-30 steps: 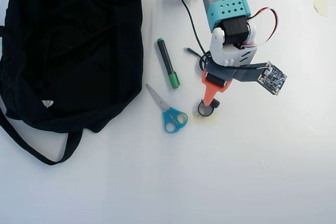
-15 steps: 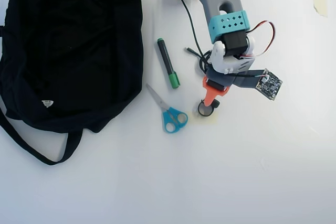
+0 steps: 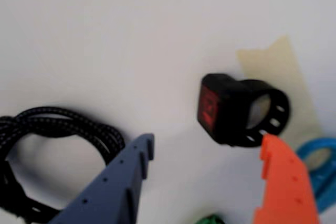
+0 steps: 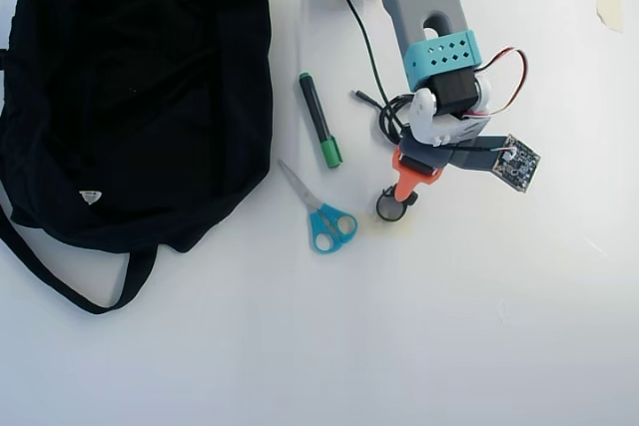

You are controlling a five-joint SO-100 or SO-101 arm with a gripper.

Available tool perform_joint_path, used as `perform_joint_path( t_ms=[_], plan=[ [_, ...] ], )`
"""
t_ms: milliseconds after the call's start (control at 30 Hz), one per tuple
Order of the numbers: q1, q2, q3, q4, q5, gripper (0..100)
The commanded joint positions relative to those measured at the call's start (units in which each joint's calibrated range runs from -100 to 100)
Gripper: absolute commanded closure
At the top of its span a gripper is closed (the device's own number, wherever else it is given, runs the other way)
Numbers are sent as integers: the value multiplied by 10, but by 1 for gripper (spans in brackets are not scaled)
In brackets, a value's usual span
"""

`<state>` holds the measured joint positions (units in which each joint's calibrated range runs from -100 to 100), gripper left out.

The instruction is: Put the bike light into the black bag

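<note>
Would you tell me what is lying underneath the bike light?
A beige tape patch on the table lies under the bike light; how far it extends beneath is hidden.

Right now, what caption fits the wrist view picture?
Open gripper above the bike light, coiled cable beside it.

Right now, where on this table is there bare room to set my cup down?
Bare: the whole strip below the black bag and scissors, and the right side past the arm. Crowded: between bag and fingers, with marker, cable and bike light.

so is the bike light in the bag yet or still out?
Out. The bike light lies on the table beside the scissors, well apart from the black bag. The open gripper hovers just short of it.
</note>
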<state>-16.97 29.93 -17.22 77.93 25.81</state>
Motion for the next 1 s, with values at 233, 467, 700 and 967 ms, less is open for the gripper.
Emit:
perform_joint_path(
  t_ms=[233,467,700,967],
  plan=[
    [-3,33,-73,-8,3,74],
    [1,55,-90,-8,3,74],
    [7,58,-85,-8,3,74],
    [16,83,-89,-7,3,74]
  ],
)
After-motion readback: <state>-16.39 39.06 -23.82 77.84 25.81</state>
